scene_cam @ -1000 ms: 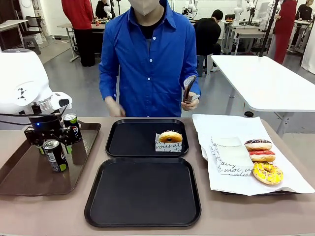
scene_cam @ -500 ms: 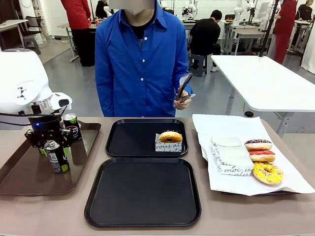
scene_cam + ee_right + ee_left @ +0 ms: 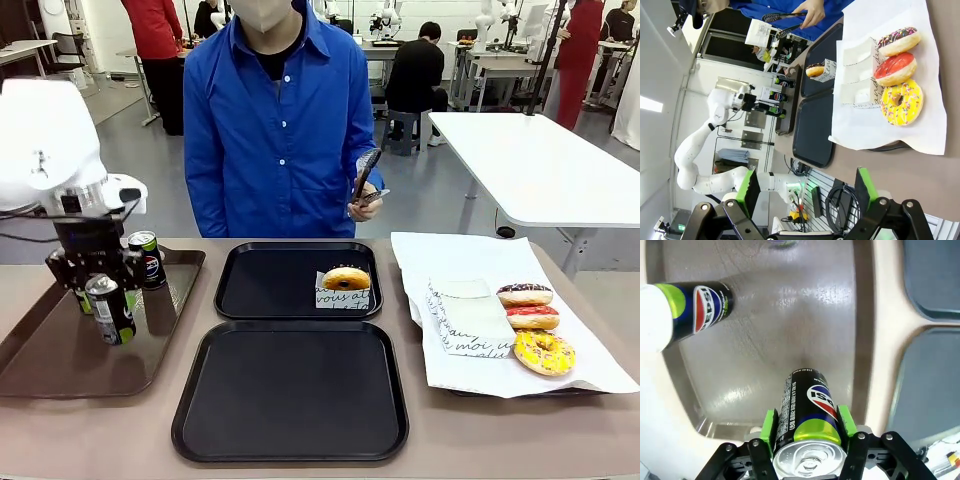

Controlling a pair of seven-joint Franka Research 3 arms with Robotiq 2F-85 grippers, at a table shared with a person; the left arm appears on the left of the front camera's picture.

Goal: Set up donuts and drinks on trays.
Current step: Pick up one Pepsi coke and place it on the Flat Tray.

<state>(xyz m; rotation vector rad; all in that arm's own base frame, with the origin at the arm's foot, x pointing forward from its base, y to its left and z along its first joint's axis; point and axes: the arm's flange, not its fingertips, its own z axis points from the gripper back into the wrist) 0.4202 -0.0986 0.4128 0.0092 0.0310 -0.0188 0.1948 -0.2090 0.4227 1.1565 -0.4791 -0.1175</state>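
Counter point(image 3: 480, 430) with three trays. The brown tray point(image 3: 50, 360) at the robot's left carries a standing Pepsi can point(image 3: 147, 258). Just beside it, a second Pepsi can point(image 3: 112, 318) is clamped near its top between the jaws of the left gripper point(image 3: 107, 298). In the left wrist view the green pads point(image 3: 771, 426) press on both sides of this can, which appears to hang clear of the tray floor. The far black tray point(image 3: 265, 280) holds one golden-brown donut point(image 3: 346, 277) in a white paper box, at its right edge. The near black tray point(image 3: 290, 390) lies bare. At the right, a white paper sheet point(image 3: 590, 370) bears a chocolate donut point(image 3: 524, 294), a red donut point(image 3: 532, 317), a yellow-sprinkled donut point(image 3: 543, 352) and spare paper boxes point(image 3: 470, 318). The right gripper point(image 3: 806, 192) hangs with its jaws wide. The person's hand point(image 3: 366, 205) holds tongs point(image 3: 365, 172). Compared with one second ago, the gripped can sits higher and more upright, and the tongs hand has shifted towards the person's body.
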